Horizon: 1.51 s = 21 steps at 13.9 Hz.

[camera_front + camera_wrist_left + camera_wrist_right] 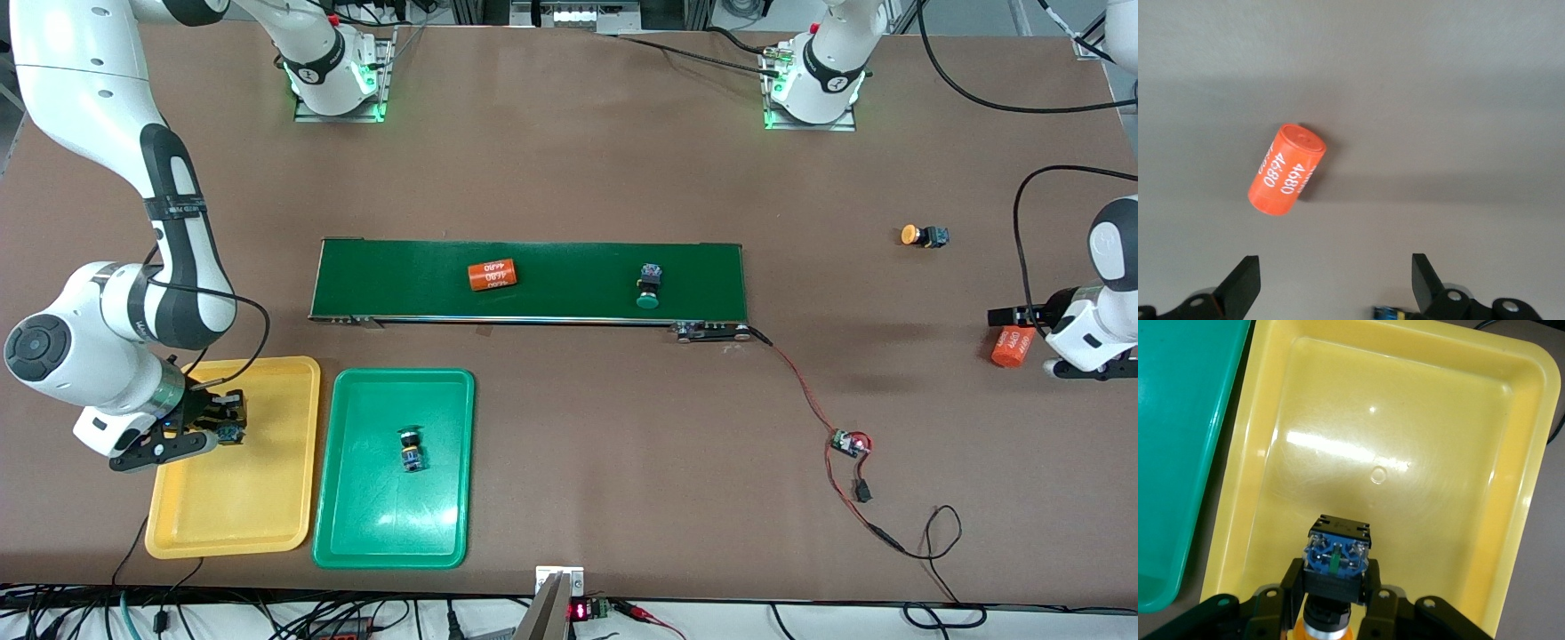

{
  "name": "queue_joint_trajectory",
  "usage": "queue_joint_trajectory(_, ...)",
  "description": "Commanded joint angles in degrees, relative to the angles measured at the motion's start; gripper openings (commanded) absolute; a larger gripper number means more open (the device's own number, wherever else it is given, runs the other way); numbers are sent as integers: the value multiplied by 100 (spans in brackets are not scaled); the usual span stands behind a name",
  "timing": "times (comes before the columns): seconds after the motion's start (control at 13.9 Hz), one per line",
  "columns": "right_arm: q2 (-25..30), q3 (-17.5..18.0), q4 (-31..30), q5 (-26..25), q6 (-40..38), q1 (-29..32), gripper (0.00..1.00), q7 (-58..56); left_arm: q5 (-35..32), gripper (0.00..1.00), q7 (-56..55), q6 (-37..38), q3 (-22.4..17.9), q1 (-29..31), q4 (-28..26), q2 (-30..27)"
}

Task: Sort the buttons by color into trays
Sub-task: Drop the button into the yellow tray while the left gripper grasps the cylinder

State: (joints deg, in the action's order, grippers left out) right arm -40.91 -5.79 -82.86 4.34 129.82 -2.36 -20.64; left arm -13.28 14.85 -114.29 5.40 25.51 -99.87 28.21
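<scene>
Front view: the right gripper hung over the yellow tray, near the tray's edge at the right arm's end of the table, clamped on a yellow-orange button. The right wrist view showed the button's blue-and-black body pinched between the fingers, its orange cap just visible below them, the tray's bare floor underneath.

The green tray lay beside the yellow one along the tabletop's camera-side edge; a green button lay on its side near the tray's middle. A second green button sat on the conveyor belt, toward the belt's end nearer the left arm, with an orange cylinder on the belt as well. A second yellow-orange button lay on the bare tabletop near the edge at the left arm's end.

The left gripper was moving fast, jaws wide apart and holding nothing, over another orange cylinder at that same table edge.
</scene>
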Motion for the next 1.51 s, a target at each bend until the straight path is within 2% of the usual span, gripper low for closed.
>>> queue_joint_trajectory(0.0,-102,87,156,58,113,113,56,-107,97,100,1453,-181,40,287,-7,306)
queue_joint_trajectory(0.22,-110,87,121,67,158,113,67,-107,1,100,2835,-523,67,315,2,395)
queue_joint_trajectory(0.43,-110,87,112,67,158,104,68,-107,-210,100,4100,-1409,76,350,2,518)
queue_joint_trajectory(0.58,-102,87,112,84,140,104,97,-11,-210,100,4482,-1623,76,358,2,554)
queue_joint_trajectory(0.65,-102,87,112,84,105,104,100,-2,-210,100,4492,-1666,76,376,2,571)
queue_joint_trajectory(0.86,230,122,-212,111,-52,69,100,409,-210,100,4720,-1939,93,622,-6,747)
queue_joint_trajectory(1.08,688,131,-301,119,-1035,34,100,666,-175,100,4729,-1957,119,762,11,913)
queue_joint_trajectory(1.37,1890,139,-1160,111,-2038,-141,100,1174,-131,100,4720,-2106,120,780,11,1081)
queue_joint_trajectory(1.44,2198,139,-1406,111,-2214,-177,100,1298,-131,79,4738,-2098,120,772,11,1072)
